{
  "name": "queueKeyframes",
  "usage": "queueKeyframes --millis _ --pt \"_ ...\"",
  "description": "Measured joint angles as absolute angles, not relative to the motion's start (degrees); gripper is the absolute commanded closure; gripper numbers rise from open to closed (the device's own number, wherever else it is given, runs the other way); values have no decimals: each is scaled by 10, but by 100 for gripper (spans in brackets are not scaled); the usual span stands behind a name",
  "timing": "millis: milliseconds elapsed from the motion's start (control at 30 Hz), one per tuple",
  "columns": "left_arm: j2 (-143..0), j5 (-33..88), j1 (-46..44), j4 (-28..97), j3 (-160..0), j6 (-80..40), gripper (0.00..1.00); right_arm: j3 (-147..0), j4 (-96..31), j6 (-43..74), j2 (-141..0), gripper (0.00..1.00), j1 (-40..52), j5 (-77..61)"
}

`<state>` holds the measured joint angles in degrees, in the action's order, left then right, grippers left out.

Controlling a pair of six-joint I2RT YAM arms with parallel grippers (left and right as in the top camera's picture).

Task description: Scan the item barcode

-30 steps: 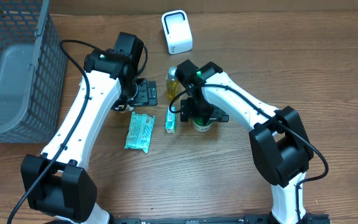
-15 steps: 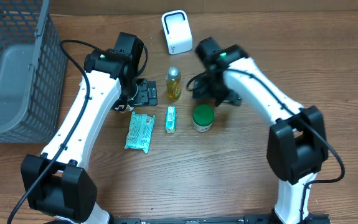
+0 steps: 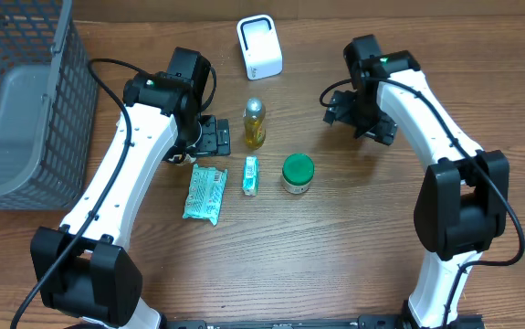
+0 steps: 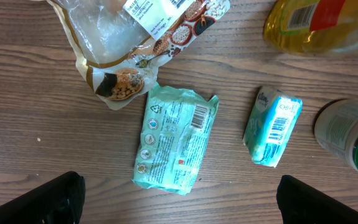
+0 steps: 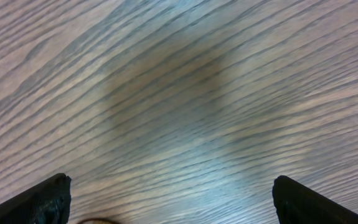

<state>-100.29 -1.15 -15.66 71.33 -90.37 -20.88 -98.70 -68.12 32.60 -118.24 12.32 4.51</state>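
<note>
Several items lie mid-table: a yellow bottle [image 3: 255,123], a green-lidded jar [image 3: 298,172], a small teal tissue pack [image 3: 250,175] and a larger teal packet [image 3: 205,193]. The white scanner [image 3: 259,47] stands at the back. My left gripper [image 3: 209,137] hangs open above the items. Its wrist view shows the teal packet [image 4: 177,138] barcode up, the tissue pack [image 4: 273,127], the bottle [image 4: 319,25], the jar [image 4: 353,134] and a clear snack bag [image 4: 147,25]. My right gripper [image 3: 358,117] is open over bare wood, right of the bottle, holding nothing.
A grey wire basket [image 3: 15,100] fills the far left. The left arm stretches from the front edge over the left half of the table. The right arm runs along the right side. In the right wrist view only the wooden tabletop [image 5: 179,93] shows.
The right arm has swung from above the jar and tissue pack up and to the right, uncovering the bottle and jar. The left arm has not moved.
</note>
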Motion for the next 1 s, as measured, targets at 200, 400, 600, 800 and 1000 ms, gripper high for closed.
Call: queueKeyframes --millis 200,400,600,800,1000 --pt "-1003 -40 -157 720 -904 -176 0 -987 -677 326 -1182 0 120 45" --pt "-1003 -90 -157 723 -904 -70 0 -987 -676 326 -1182 0 120 45" --pt "-1003 -109 -157 717 -904 -14 0 -987 -676 326 -1182 0 120 45" --pt "-1003 -94 -156 625 -903 -15 1 -987 -675 326 -1182 0 120 45" --pt "-1003 -40 -153 567 -903 -27 0 -987 -675 326 -1182 0 120 45"
